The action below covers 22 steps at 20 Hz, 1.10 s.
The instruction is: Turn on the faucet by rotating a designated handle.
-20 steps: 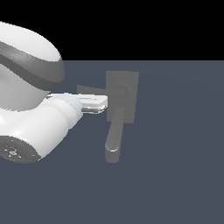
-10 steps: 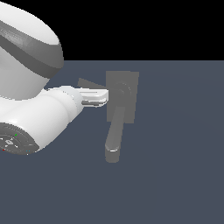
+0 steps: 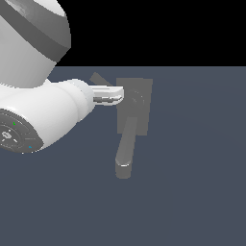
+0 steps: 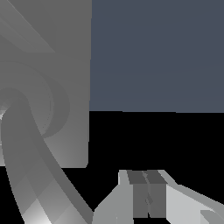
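The grey faucet (image 3: 135,106) stands upright with a flat back plate, a round hub and a thick spout (image 3: 126,150) reaching toward the camera. The handle (image 3: 99,79), a thin dark bar, slants from the hub toward the exterior view's upper left. My gripper (image 3: 120,94) lies just below the handle, its tips in front of the plate beside the hub, fingers together and empty. In the wrist view, the back plate (image 4: 65,61) and spout (image 4: 30,175) fill one side, and my gripper (image 4: 146,175) shows its pads pressed together. The handle shows there beside my gripper.
The faucet stands on a flat blue-grey floor (image 3: 192,192). My arm's large white links (image 3: 38,120) fill the exterior view's left and hide what lies behind them.
My gripper has moved up along the faucet's side. The handle's free end has swung upward, from nearly level to slanting up toward the exterior view's left.
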Tool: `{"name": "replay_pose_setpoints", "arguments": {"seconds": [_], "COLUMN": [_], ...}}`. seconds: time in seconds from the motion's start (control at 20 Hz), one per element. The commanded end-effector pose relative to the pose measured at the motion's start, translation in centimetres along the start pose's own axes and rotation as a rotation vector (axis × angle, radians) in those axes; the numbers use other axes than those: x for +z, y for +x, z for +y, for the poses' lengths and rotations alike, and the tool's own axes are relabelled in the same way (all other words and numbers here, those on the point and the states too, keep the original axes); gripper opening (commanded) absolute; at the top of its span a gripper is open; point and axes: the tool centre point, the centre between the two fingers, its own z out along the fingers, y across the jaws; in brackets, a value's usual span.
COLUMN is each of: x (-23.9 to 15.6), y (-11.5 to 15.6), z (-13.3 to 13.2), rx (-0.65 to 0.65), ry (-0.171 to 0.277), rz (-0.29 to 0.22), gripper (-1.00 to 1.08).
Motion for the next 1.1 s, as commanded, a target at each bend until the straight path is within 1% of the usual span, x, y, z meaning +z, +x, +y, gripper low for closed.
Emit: {"name": "replay_pose_setpoints", "arguments": {"seconds": [0.0, 0.15, 0.2, 0.25, 1.05], "x": [0.0, 0.0, 0.0, -0.1, 0.0], "y": [-1.4, -2.5, -2.5, -1.4, -5.7], "z": [-0.2, -0.5, -0.5, -0.6, -4.6], "rx": [0.003, 0.003, 0.003, 0.0, 0.002], "ry": [-0.001, -0.002, -0.002, 0.001, -0.001], "rz": [-0.01, -0.011, -0.011, 0.003, -0.008], "gripper": [-1.0, -1.0, -1.0, -1.0, -1.0]}}
